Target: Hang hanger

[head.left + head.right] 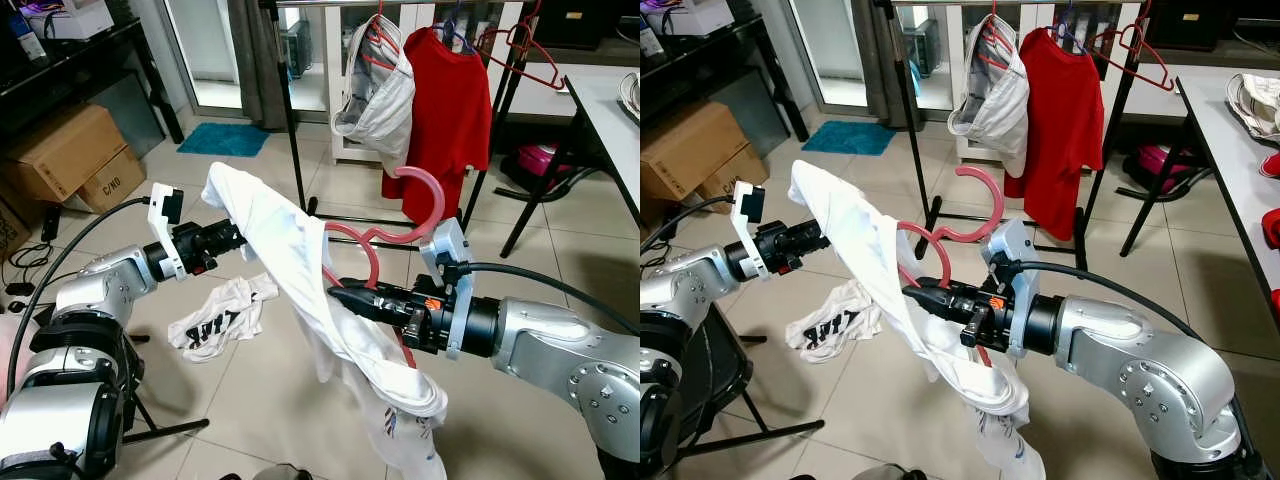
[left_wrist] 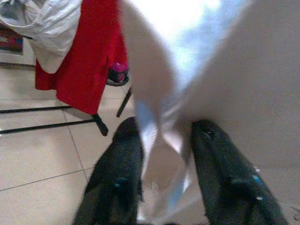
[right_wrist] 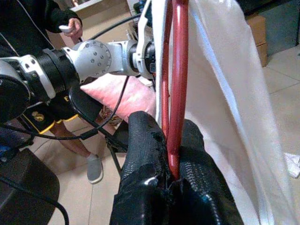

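White cotton, a limp shirt (image 1: 300, 270), was held up on the hanger by the right arm in front of a black clothes rail (image 1: 292, 110). On the left, one shoulder of the shirt lay loose between the open fingers of the left gripper (image 1: 232, 237), as was shown in the left wrist view. At the centre, the pink plastic hanger (image 1: 385, 235) was threaded into the garment, its hook raised clear of the cloth and not yet on the rail. On the right, the hanger's rod was clamped by the shut right gripper (image 1: 345, 293) just below the neck. The load was judged light; the hanger stiff but smooth and liable to twist in the fingers, the cloth soft and apt to slide off. A hold near the hook's base was thought best. A red shirt (image 1: 448, 110) and a grey garment (image 1: 380, 95) were hung on the rail beyond, and another white garment (image 1: 222, 317) was left on the tiled floor (image 1: 250, 400).
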You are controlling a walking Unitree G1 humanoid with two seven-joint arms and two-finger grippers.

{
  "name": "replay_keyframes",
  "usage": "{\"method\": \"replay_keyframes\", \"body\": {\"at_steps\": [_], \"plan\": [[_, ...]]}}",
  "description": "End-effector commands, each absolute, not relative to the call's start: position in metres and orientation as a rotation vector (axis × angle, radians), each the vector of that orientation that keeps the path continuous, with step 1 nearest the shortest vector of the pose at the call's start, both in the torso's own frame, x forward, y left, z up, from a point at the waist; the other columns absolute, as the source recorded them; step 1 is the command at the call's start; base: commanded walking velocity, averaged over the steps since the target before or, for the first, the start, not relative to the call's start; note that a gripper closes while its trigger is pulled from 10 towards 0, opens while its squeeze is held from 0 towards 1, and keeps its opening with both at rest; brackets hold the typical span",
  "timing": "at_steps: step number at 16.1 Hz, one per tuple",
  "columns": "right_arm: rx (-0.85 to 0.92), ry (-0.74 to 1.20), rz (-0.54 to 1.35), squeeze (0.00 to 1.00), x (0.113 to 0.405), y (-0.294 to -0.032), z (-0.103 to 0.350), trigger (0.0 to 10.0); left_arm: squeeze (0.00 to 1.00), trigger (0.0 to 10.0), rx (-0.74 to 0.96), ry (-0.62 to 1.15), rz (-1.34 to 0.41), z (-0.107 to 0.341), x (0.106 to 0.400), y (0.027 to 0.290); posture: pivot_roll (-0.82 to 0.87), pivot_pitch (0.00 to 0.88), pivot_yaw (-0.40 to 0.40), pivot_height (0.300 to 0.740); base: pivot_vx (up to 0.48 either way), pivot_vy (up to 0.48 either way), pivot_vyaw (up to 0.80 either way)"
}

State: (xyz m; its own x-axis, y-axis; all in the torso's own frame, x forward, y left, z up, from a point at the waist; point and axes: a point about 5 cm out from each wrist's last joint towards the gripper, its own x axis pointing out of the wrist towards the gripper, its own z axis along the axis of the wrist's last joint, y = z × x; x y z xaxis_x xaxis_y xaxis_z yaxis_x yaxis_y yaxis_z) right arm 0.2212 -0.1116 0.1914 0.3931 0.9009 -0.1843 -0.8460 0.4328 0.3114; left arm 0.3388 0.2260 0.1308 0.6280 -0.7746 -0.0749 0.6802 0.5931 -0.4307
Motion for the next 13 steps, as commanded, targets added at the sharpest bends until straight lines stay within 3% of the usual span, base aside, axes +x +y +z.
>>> {"method": "replay_keyframes", "body": {"at_steps": [1, 6, 13], "plan": [[0.166, 0.316, 1.165, 0.0, 0.216, -0.106, 0.199, 10.0, 0.0, 0.0, -0.364, 0.252, -0.843, 0.136, 0.342, 0.228, -0.08, 0.0, 0.118, 0.74, 0.0, 0.0, 0.0], [0.17, 0.318, 1.166, 0.0, 0.216, -0.106, 0.199, 10.0, 0.0, 0.0, -0.384, 0.221, -0.792, 0.137, 0.346, 0.23, -0.08, 0.0, 0.119, 0.74, 0.0, 0.0, 0.0], [0.175, 0.322, 1.151, 0.0, 0.217, -0.107, 0.197, 8.2, 0.0, 0.0, -0.507, 0.141, -0.607, 0.139, 0.353, 0.24, -0.08, 0.0, 0.122, 0.74, 0.0, 0.0, 0.0]]}}
